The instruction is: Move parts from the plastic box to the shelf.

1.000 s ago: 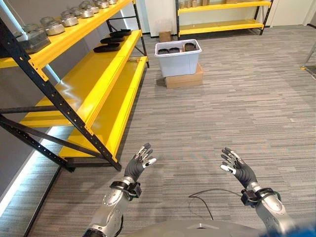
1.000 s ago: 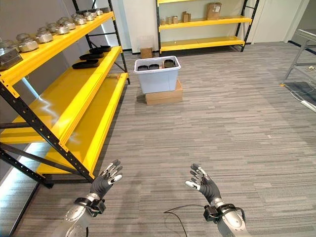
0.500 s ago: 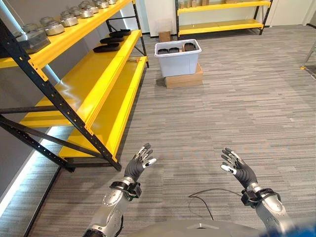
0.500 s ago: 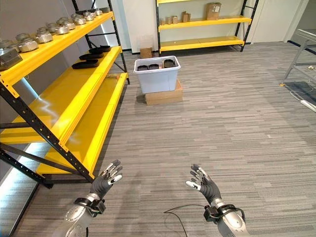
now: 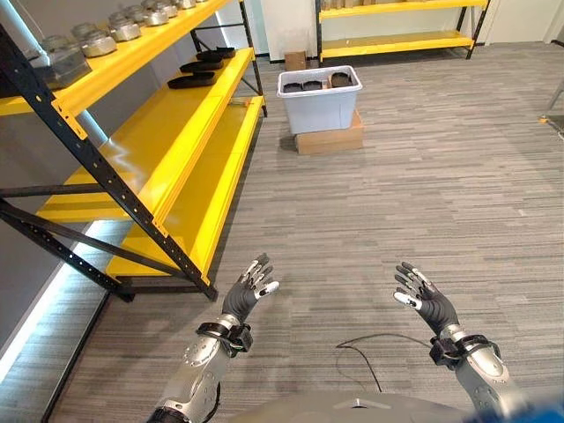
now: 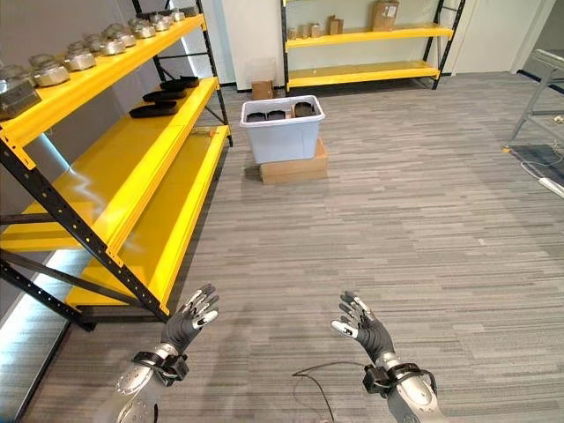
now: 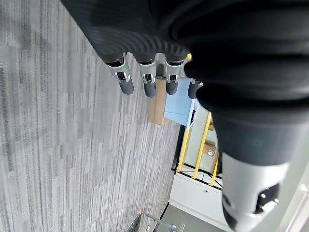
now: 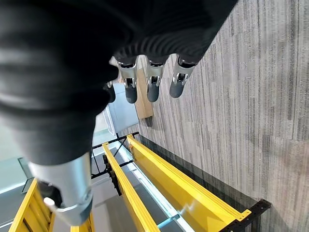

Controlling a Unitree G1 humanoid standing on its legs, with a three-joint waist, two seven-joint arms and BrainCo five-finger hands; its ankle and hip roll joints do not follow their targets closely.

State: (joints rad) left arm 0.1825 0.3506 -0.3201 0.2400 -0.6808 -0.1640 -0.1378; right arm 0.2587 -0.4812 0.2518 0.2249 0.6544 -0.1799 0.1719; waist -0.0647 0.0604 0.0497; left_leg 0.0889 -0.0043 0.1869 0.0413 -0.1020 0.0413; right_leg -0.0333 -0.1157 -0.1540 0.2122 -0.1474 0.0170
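A pale plastic box [image 5: 319, 99] with dark round parts [image 5: 311, 85] inside stands on a flat cardboard box [image 5: 330, 141] far ahead on the grey carpet. To the left runs the yellow shelf [image 5: 163, 145] with black frame; several black parts [image 5: 196, 74] lie on its middle level. My left hand [image 5: 246, 293] and right hand [image 5: 423, 300] float low in front of me, both open with fingers spread and holding nothing. The box shows again as a pale box [image 7: 176, 104] past the left hand's fingers [image 7: 147, 82] in the left wrist view.
Several metal parts [image 5: 110, 35] line the shelf's top level. A second yellow rack [image 6: 366, 53] stands along the back wall with small cartons on it. A metal frame [image 6: 539, 88] stands at the far right. Open carpet lies between me and the box.
The whole picture has shifted slightly, so the camera moved; the box and shelf sit a little higher in view. Both hands keep their open pose.
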